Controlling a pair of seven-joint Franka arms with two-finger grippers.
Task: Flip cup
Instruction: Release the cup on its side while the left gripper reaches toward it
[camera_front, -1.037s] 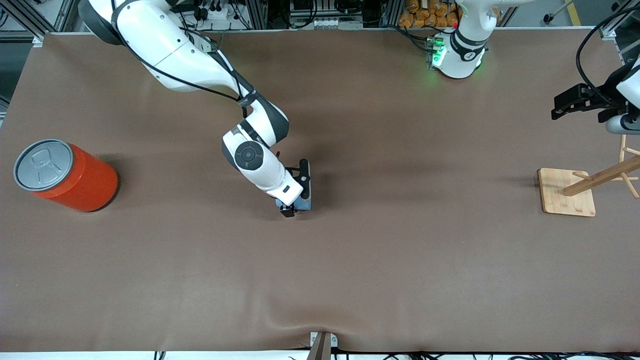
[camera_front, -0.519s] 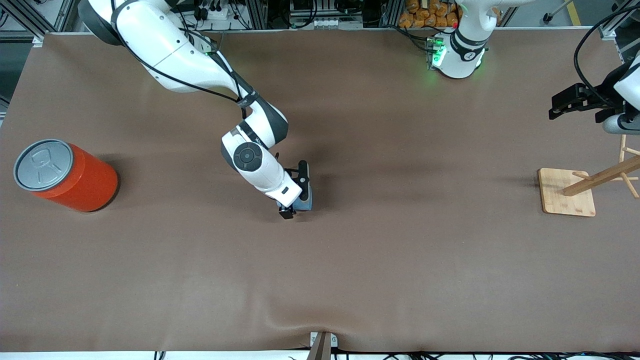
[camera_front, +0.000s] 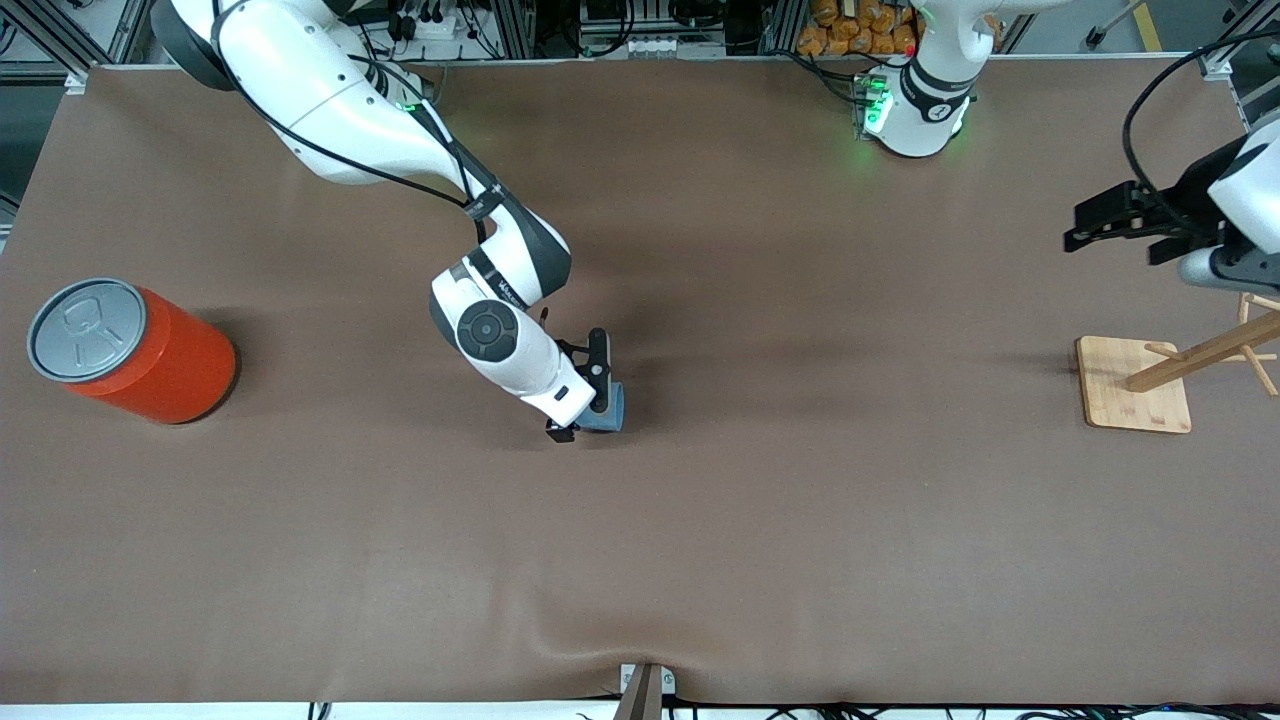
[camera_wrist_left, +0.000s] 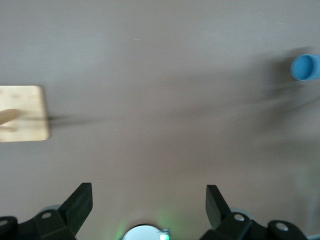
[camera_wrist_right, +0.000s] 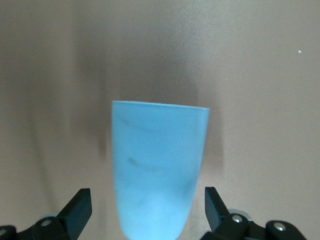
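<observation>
The small light-blue cup (camera_front: 608, 408) appears to lie on its side on the brown table (camera_front: 800, 520) near the middle. My right gripper (camera_front: 582, 398) is down at the cup, open. In the right wrist view the cup (camera_wrist_right: 157, 160) lies between my right gripper's (camera_wrist_right: 147, 207) spread fingers (camera_wrist_right: 80, 209), with a gap on each side, its wider rim pointing away. My left gripper (camera_front: 1095, 225) hangs open and empty over the table's left-arm end. The left wrist view shows my left gripper (camera_wrist_left: 148, 197) and the cup (camera_wrist_left: 305, 67) far off.
A big orange can (camera_front: 130, 350) with a grey pull-tab lid stands at the right arm's end. A wooden peg stand (camera_front: 1135, 390) sits at the left arm's end, nearer the front camera than the left gripper; its base shows in the left wrist view (camera_wrist_left: 22, 112).
The right gripper has shifted slightly toward the right arm's end and the front camera, uncovering more of the cup. The left gripper has moved toward the table's middle.
</observation>
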